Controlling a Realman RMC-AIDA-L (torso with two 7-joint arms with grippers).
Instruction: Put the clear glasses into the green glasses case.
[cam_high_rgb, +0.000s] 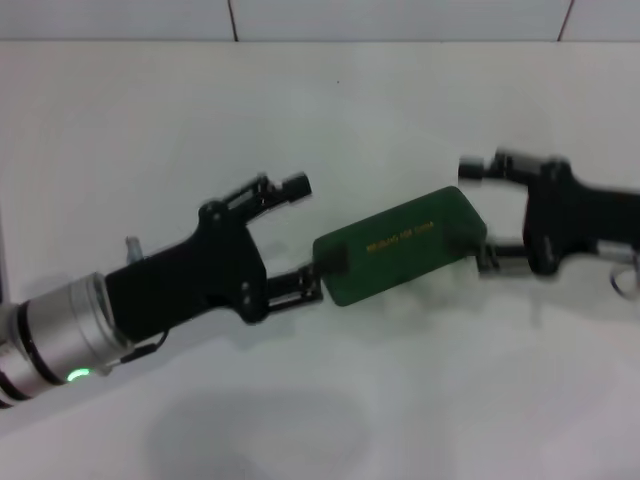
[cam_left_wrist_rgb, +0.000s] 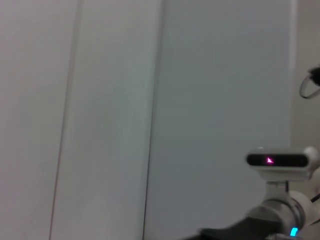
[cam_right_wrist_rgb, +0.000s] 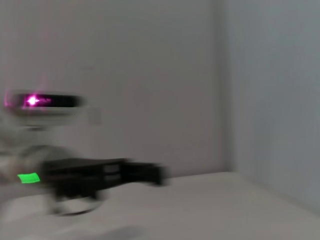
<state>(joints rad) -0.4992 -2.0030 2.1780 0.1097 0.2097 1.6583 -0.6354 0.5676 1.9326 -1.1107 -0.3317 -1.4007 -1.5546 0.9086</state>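
Note:
The green glasses case (cam_high_rgb: 400, 245) lies closed on the white table (cam_high_rgb: 320, 100), lid up with gold lettering, slanting from near left to far right. My left gripper (cam_high_rgb: 310, 230) is open at the case's left end, its lower finger well above that end. My right gripper (cam_high_rgb: 478, 215) is open at the case's right end, its lower finger well above it. The clear glasses are out of view. Neither wrist view shows the case.
A tiled wall (cam_high_rgb: 400, 18) runs behind the table. The left wrist view shows a wall and the right arm's wrist camera (cam_left_wrist_rgb: 277, 160). The right wrist view shows the left arm's wrist camera, a dark arm (cam_right_wrist_rgb: 100, 175) and the table surface (cam_right_wrist_rgb: 210, 210).

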